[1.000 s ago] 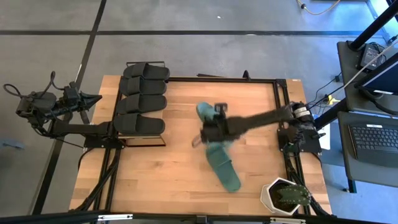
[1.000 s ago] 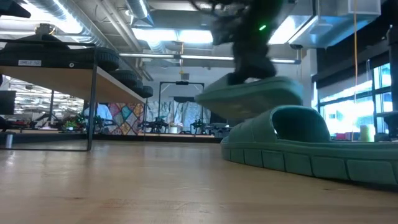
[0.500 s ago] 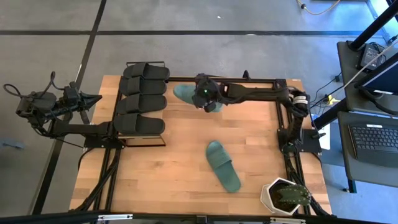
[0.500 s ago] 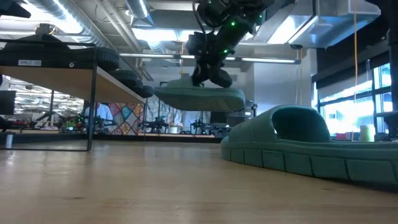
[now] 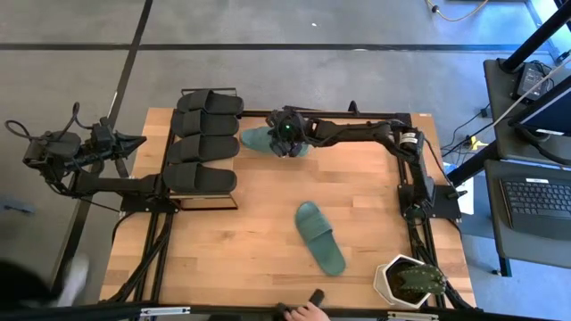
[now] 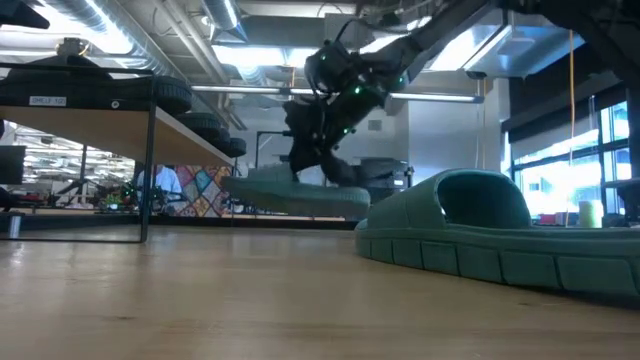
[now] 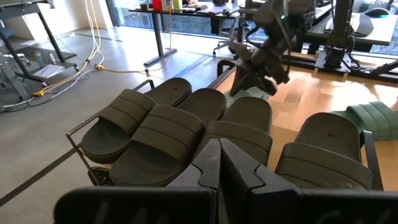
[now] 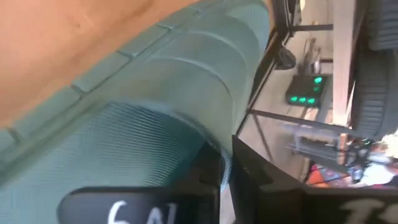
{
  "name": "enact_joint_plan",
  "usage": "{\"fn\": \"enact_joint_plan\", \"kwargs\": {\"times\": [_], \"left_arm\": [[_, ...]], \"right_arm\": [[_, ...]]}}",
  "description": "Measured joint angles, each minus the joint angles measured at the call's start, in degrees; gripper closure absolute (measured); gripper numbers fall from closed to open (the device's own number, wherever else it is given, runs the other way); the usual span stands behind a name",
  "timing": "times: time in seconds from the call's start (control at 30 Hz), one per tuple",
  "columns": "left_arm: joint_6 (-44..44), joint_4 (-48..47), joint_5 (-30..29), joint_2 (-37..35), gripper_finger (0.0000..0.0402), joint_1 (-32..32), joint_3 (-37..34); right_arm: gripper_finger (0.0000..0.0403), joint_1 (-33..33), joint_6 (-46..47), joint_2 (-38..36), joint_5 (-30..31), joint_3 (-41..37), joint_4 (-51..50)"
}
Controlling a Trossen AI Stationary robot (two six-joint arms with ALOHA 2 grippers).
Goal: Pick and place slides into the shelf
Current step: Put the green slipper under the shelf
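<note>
Wooden desk (image 5: 241,241) below; the teal slide (image 5: 259,138) is clamped in the right gripper (image 5: 287,134) — it should be lowered level beside the shelf (image 5: 207,192); left gripper (image 5: 134,141) is closed, idle.

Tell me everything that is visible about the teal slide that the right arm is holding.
The held teal slide is a teal-green rubber-looking sandal with a wide ribbed strap and an open toe. The right pincer is shut on it, and it hangs roughly level just above the table, near the far edge, beside the shelf with the four black slides. In the low view it seems not to rest on the wood. Its mate lies apart.
</note>
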Motion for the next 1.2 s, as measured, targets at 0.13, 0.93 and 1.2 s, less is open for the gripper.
{"fn": "enact_joint_plan", "kwargs": {"times": [0.13, 0.93, 1.2], "left_arm": [[0.0, 0.0, 0.0, 0.0, 0.0401, 0.0, 0.0], [-0.1, 0.0, -0.2, 0.0, 0.0401, 0.0, 0.0], [-0.1, 0.0, -0.2, 0.0, 0.0401, 0.0, 0.0]], "right_arm": [[0.0389, -1.3, -3.9, 2.9, -1.5, 0.0, 4.0], [0.0343, -3.2, -2.4, 4.9, -6.6, 0.0, 8.6], [0.0341, -3.2, -0.8, 4.9, -6.6, 0.0, 9.1]]}}
